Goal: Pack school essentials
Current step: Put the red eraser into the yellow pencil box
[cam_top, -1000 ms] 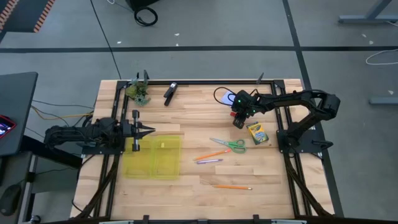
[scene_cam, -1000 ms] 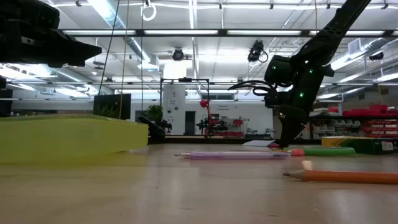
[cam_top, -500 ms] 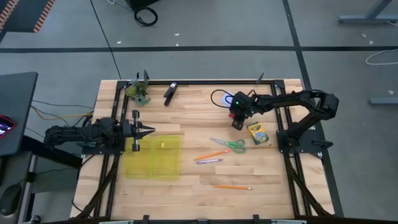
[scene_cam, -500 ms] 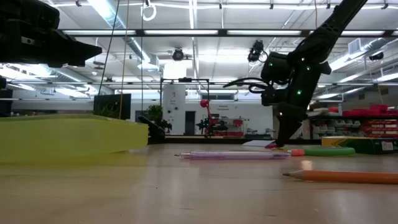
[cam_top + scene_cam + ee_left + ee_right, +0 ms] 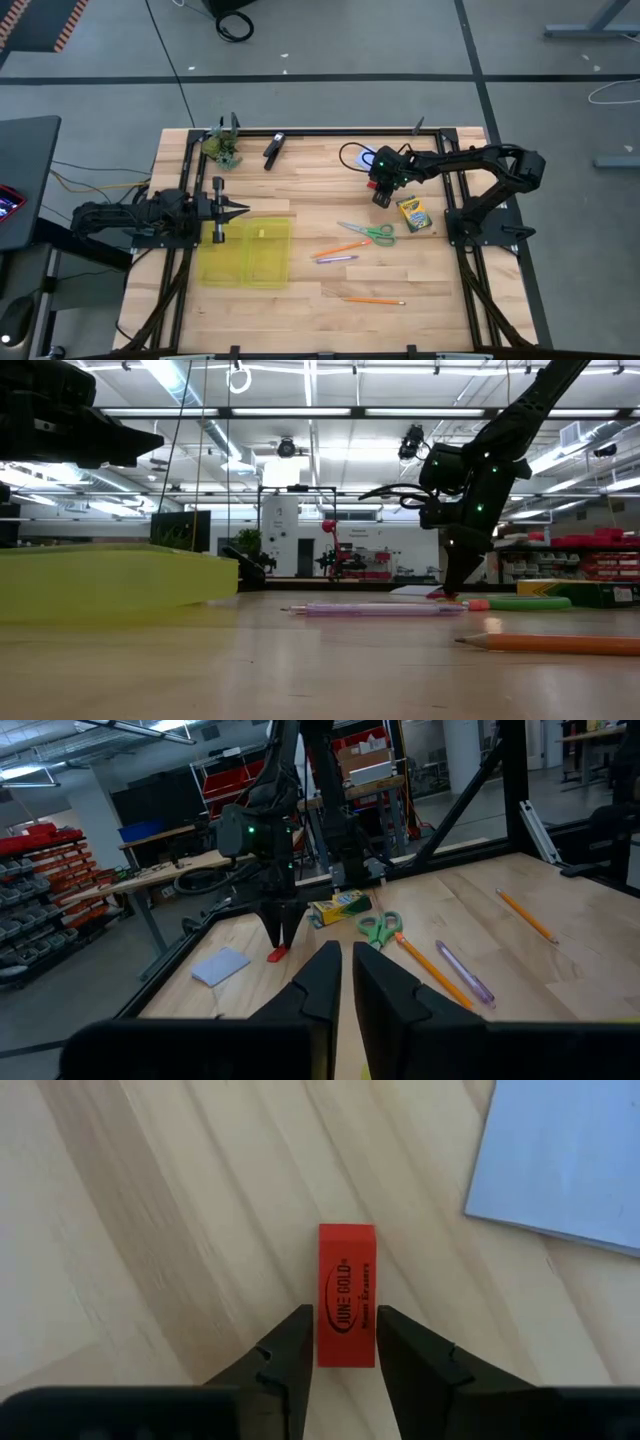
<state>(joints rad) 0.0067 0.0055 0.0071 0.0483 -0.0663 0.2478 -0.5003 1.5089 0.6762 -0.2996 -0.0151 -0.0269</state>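
The tiny red eraser (image 5: 347, 1280) lies on the wood beside the pale blue notepad (image 5: 570, 1160), far right of the table. My right gripper (image 5: 345, 1325) is shut on it, slanting down over it (image 5: 381, 198). The yellow crayon box (image 5: 412, 213), green-handled scissors (image 5: 368, 232), an orange pencil (image 5: 340, 249), the purple pen (image 5: 338, 259) and a second orange pencil (image 5: 376, 300) lie flat on the table. My left gripper (image 5: 243, 210) waits level at the left, above the yellow case (image 5: 247, 252), with only a thin slit between its fingers (image 5: 325, 975). My right gripper pinches the eraser's two long sides at the end nearest the gripper (image 5: 346, 1348) between its two fingertips. The fingers slant down from above and lie along the eraser. Its printed face is up, and it rests low on the table (image 5: 277, 955); whether it is lifted I cannot tell.
An open translucent yellow case lies at the left centre. A black oblong tool (image 5: 273, 150) and a green leafy clump (image 5: 222, 150) sit at the far edge. A dark frame rail (image 5: 330, 132) runs around the table. Bare wood lies between the case and the stationery.
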